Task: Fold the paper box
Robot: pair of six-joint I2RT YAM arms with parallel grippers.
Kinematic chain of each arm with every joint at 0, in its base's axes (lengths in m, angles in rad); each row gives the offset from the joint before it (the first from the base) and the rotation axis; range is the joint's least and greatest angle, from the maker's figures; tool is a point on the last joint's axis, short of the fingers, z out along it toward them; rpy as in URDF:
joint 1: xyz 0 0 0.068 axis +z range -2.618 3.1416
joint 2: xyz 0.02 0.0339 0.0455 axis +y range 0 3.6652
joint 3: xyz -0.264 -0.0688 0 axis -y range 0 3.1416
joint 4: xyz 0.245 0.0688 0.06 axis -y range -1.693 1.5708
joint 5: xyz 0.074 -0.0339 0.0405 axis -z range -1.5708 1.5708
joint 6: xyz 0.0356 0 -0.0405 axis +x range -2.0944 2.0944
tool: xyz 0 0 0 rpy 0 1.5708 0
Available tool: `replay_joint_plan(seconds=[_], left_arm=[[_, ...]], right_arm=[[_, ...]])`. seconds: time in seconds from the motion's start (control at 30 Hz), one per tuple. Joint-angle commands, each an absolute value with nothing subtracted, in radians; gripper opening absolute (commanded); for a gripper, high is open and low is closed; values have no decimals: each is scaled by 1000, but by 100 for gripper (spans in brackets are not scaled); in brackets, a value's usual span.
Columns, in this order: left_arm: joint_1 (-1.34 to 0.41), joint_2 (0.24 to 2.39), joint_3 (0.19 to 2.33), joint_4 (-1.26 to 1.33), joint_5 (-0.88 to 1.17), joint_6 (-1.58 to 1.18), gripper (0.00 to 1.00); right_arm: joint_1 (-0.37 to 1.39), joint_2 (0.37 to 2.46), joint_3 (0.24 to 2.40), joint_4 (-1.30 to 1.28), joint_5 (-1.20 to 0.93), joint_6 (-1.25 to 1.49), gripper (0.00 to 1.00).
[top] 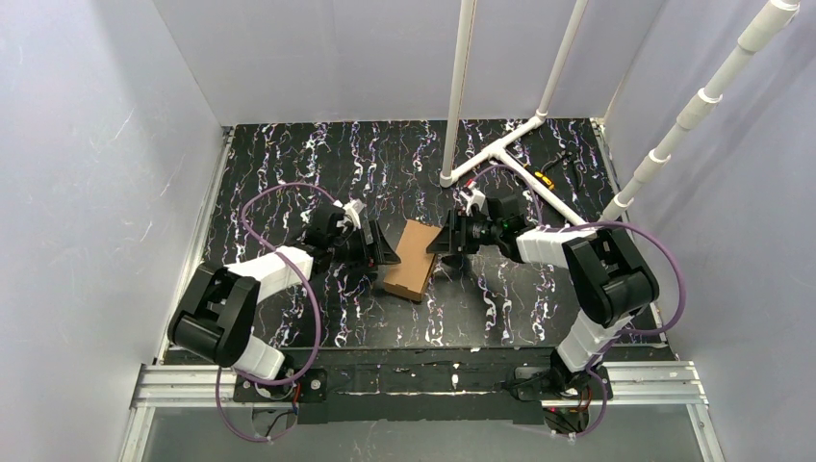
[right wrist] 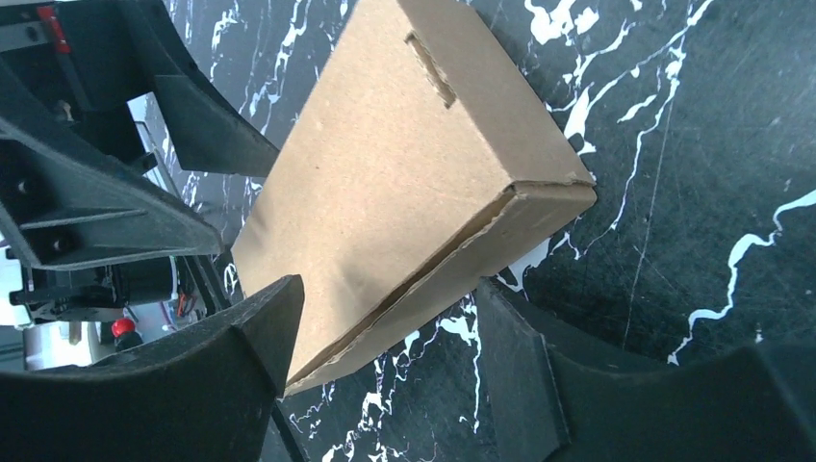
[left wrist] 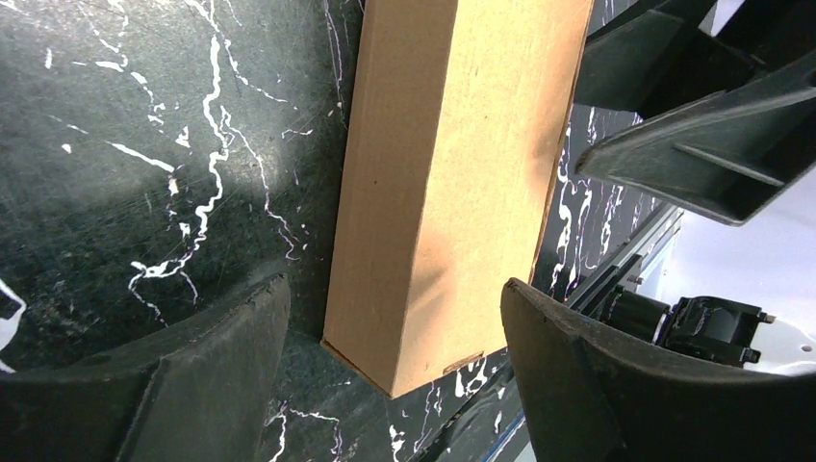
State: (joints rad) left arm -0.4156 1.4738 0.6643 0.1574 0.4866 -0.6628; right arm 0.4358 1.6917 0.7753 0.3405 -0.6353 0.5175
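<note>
Paper box [top: 412, 258]: closed, laid flat; straddled by left gripper [top: 390, 252] and right gripper [top: 438, 243], jaws apart, nothing gripped, likely for squaring.

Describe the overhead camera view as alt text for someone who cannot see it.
Seen from above, a folded brown paper box lies flat on a black marbled table. Two robot arms reach in from the near edge, the left end effector and right end effector at opposite sides of the box, jaws open. White pipes stand at the far right.
</note>
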Motion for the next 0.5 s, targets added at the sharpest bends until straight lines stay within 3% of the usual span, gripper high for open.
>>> replay_joint_plan(seconds=[0.0,0.23,0.47], left_arm=[[-430,1484,688,187,513,-657,76],[-457,1514,706,217,545,-677,71],[-474,1510,706,238,540,-696,72]], right_arm=[[455,1720,779,368,-617,535,72],[465,1740,780,356,-602,536,68],[465,1766,798,295,-560,494,53]])
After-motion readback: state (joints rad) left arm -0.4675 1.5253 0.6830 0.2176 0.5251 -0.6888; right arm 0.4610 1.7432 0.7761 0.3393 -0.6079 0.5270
